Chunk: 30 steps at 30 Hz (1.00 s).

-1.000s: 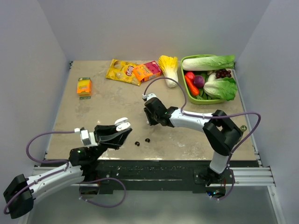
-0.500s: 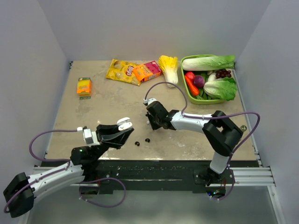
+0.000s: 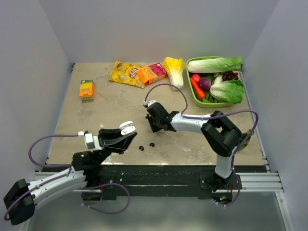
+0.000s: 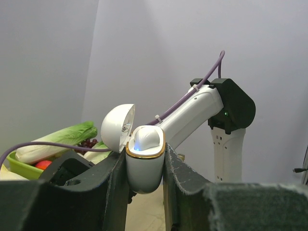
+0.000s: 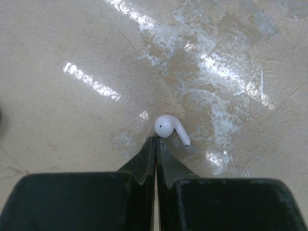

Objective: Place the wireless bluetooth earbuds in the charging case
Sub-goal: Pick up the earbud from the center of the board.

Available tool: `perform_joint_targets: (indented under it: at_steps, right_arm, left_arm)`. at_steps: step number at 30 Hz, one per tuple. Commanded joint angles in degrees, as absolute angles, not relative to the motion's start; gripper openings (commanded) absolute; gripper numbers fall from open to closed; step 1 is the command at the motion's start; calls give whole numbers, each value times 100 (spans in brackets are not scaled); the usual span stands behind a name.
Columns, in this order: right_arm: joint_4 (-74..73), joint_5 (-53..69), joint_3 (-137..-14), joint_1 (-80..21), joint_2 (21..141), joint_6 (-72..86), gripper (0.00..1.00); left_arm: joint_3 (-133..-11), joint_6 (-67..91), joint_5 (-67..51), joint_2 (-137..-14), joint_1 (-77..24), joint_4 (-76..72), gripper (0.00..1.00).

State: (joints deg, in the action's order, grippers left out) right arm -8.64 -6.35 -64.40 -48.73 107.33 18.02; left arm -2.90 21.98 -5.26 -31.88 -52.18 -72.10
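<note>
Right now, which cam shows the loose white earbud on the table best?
Right wrist: the white earbud lies sharp and unobstructed on the table at the tips of the shut right hand, not gripped. Top external: too small to make out near that hand. Left wrist: not in frame.

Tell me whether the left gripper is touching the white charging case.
Touching. The left wrist view shows the left gripper clamped against both sides of the charging case, with no gap on either side; the case's lid is hinged open.

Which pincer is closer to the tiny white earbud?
Right. The right pincer, closed, sits just beside the tiny white earbud; the left pincer is farther off, holding the open white charging case.
</note>
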Motion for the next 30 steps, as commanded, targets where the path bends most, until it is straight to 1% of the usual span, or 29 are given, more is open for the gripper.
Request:
perform_joint_targets:
  at_steps: [1,7,11,13,14,16,17,20,24,27,30]
  right_arm:
    - [-888,-773,-6715,-4887,10968,1898,0]
    - [-914,-967,-6873,-4808,11057,1916,0]
    - [-783,-801,-6847,-4772,10882,1767,0]
    - [-677,-573,-6733,-4781,10750,1679,5]
    - [-572,-458,-6689,-4790,10584,1644,12]
    - [-519,-221,-6610,-4790,10434,1652,20]
    - [-501,-185,-6592,-4790,10372,1678,29]
    - [-562,-114,-6636,-4790,10108,1793,39]
    - [-878,-359,-6846,-4790,9940,2083,41]
    - [-1413,-878,-7223,-4755,10089,2232,40]
    - [-2362,-967,-8075,-4650,10607,2171,40]
  left_arm:
    - [387,2215,-466,-3138,-5238,-7400,0]
    - [378,2180,-440,-3120,-5238,-7374,0]
    - [378,2171,-448,-3138,-5238,-7383,0]
    - [378,2171,-466,-3138,-5238,-7383,0]
    - [387,2171,-466,-3138,-5238,-7392,0]
    - [387,2188,-492,-3155,-5238,-7409,0]
    - [395,2197,-492,-3173,-5238,-7418,0]
    - [404,2215,-501,-3217,-5238,-7462,0]
    - [396,2232,-518,-3269,-5238,-7558,0]
    - [387,2224,-510,-3261,-5238,-7550,0]
    - [396,2215,-492,-3217,-5238,-7524,0]
